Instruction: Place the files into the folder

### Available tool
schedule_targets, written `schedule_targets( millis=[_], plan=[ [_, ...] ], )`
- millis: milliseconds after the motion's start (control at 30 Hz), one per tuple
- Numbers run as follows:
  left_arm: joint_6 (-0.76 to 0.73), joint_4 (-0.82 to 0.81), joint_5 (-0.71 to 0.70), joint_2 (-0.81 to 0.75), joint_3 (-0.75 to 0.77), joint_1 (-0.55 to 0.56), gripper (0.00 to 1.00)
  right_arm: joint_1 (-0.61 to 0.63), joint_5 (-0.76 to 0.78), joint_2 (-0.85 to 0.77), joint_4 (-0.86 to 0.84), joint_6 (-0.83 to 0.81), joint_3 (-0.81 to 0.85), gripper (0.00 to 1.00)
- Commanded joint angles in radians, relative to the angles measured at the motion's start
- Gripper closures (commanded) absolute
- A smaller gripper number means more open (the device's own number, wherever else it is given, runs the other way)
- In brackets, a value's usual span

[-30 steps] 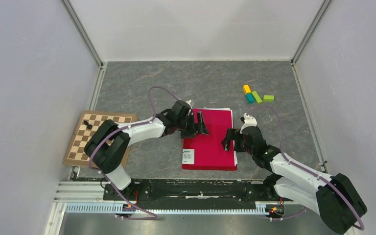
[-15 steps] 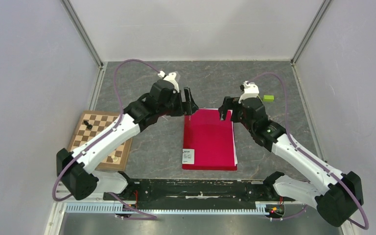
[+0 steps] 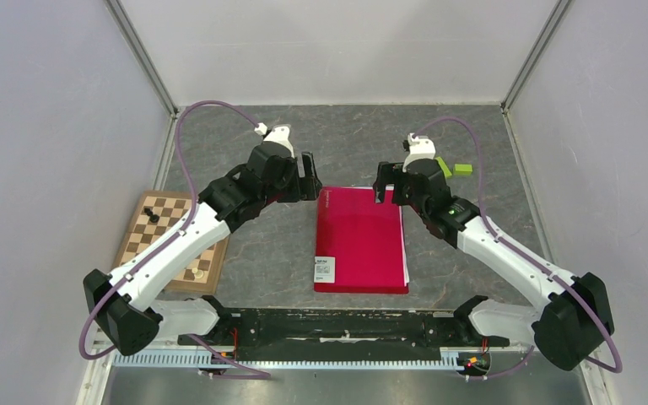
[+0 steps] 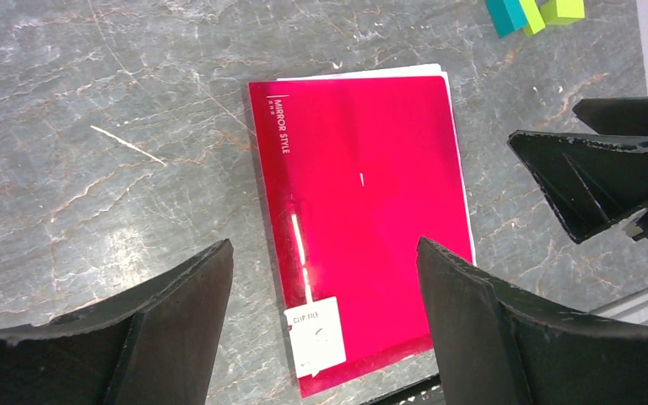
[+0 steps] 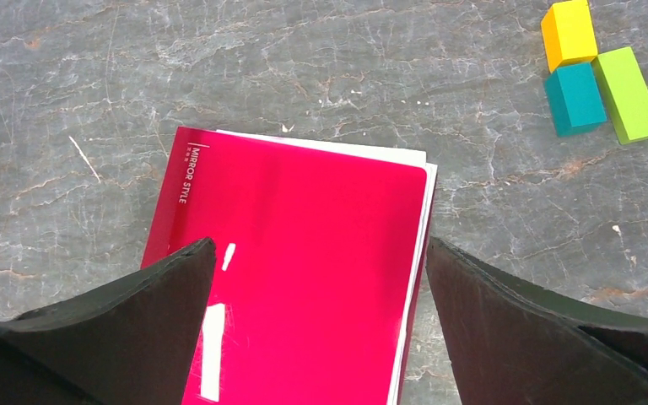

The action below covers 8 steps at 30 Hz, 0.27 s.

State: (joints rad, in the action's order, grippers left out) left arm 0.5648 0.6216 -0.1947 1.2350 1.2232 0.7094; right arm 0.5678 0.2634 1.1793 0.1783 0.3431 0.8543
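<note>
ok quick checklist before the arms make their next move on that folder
1. Folder closed and flat on the table: ok
2. Papers fully inside: not ok, white edges poke out at the far and right sides
3. Left jaws open, holding nothing: ok
4. Right jaws open, holding nothing: ok
5. Coloured blocks apart from the folder: ok
6. Papers clipped down inside: cannot tell, the cover hides them

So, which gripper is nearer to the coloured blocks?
Right. The right gripper is beside the coloured blocks, at the folder's far right corner; the left gripper is past its far left corner.
</note>
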Motion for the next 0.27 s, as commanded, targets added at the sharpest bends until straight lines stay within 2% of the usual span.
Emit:
schedule_targets(
  millis=[0, 233],
  plan=[
    [-0.059, -0.01, -0.058, -0.031, 0.0, -0.007, 0.14, -0.009, 0.005, -0.002, -0.04, -0.026, 0.04, 0.02],
    [-0.033, -0.032, -0.068, -0.03, -0.012, -0.011, 0.14, -0.012, 0.009, -0.013, -0.041, -0.032, 0.029, 0.02]
  ],
)
